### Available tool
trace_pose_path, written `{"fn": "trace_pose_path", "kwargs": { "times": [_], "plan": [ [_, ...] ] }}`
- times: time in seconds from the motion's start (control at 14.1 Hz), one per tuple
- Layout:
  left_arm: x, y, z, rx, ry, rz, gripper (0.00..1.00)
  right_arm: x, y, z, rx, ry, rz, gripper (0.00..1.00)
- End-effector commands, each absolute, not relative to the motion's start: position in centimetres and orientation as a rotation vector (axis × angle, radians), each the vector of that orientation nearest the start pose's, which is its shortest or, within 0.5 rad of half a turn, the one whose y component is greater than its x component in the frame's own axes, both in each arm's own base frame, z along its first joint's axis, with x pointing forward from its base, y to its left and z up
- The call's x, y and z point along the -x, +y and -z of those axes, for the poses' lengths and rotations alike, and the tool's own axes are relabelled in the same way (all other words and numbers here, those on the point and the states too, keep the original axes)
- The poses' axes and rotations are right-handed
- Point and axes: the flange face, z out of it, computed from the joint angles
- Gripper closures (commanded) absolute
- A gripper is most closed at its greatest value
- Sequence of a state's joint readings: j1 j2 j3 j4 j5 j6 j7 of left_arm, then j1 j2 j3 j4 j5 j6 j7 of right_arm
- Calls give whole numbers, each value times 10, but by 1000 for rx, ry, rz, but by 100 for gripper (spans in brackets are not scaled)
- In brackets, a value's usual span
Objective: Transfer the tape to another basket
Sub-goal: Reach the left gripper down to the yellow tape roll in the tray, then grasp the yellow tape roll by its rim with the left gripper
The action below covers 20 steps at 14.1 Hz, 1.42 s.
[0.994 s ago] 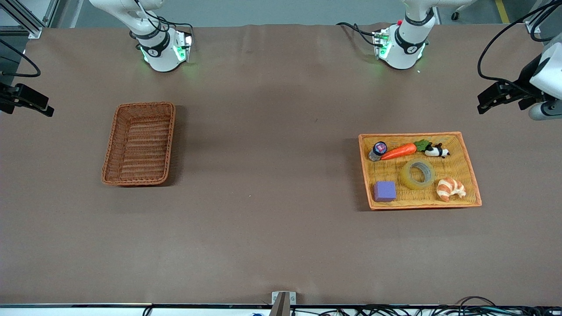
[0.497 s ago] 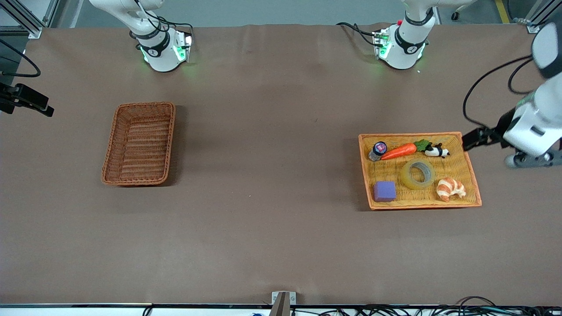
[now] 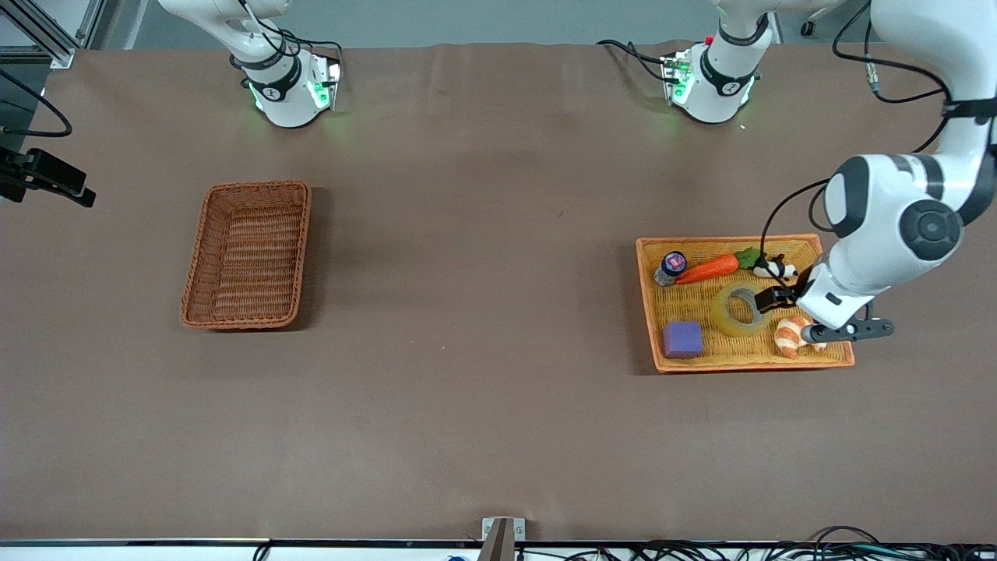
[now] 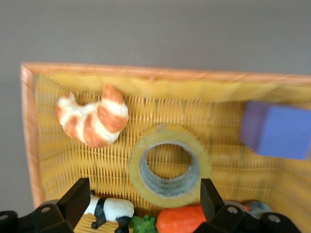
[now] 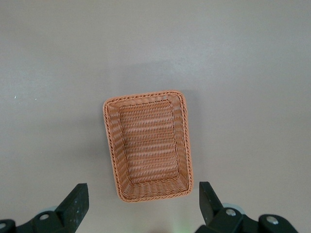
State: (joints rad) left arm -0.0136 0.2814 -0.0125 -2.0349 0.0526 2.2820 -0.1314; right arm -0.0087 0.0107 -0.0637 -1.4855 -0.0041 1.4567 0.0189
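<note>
The left arm has travelled a long way in the last second: it stood at the table's edge at its own end, and now the left gripper (image 4: 142, 204) hangs over the yellow tray (image 3: 810, 242), right above the tape (image 3: 741, 308). Its fingers (image 4: 80, 196) are spread wide and hold nothing, and in the left wrist view the roll sits between the two tips, so the alignment looks already good. The tape lies flat in the tray, near its middle, with the croissant (image 3: 793, 333) just beside it toward the left arm's end, the purple block (image 3: 682, 340) beside it toward the right arm's end, and the carrot (image 3: 707, 269) and the small panda figure (image 3: 776, 269) farther from the front camera. Nothing in the tray has shifted. The brown basket (image 3: 248, 255), where the tape must go, stands well apart toward the right arm's end and is empty. The right gripper (image 5: 143, 204) waits high over this basket, its fingers also wide apart. The approach seems nearly finished; probably the descent and the closing on the roll come next, and the carrot close to the ring could be touched.
</note>
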Motion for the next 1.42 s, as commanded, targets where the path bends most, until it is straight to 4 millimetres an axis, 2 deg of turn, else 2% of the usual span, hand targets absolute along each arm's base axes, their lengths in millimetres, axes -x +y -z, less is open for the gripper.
{"fn": "trace_pose_path", "kwargs": {
  "times": [0.0, 0.21, 0.43, 0.57, 0.64, 0.78, 0.85, 0.92, 0.99, 1.14, 1.21, 1.35],
  "plan": [
    [-575, 0, -274, 3105, -101, -95, 7, -543, -41, -649, 3123, 135, -57, 0],
    [-575, 4, -235, 3106, -96, -141, 19, -543, -41, -649, 3122, 134, -57, 0],
    [-578, 4, -222, 3108, -97, -139, 35, -543, -41, -649, 3123, 135, -57, 0],
    [-580, 16, -212, 3107, -125, -142, 46, -543, -41, -649, 3123, 135, -57, 0],
    [-580, 19, -211, 3108, -135, -144, 56, -543, -41, -649, 3123, 135, -57, 0],
    [-587, 17, -211, 3110, -128, -132, 90, -543, -41, -649, 3123, 135, -57, 0],
    [-590, 13, -215, 3110, -131, -125, 100, -543, -41, -649, 3123, 135, -57, 0],
    [-594, 12, -228, 3112, -129, -99, 100, -543, -41, -649, 3123, 135, -57, 0],
    [-591, 12, -251, 3113, -131, -108, 100, -543, -41, -649, 3123, 135, -57, 0],
    [-584, 9, -308, 3112, -129, -187, 100, -543, -41, -649, 3123, 135, -57, 0],
    [-588, 1, -339, 3114, -129, -185, 100, -543, -41, -649, 3123, 135, -57, 0],
    [-600, -51, -389, 3143, -76, -232, 100, -543, -41, -649, 3123, 135, -57, 0]
  ]
}}
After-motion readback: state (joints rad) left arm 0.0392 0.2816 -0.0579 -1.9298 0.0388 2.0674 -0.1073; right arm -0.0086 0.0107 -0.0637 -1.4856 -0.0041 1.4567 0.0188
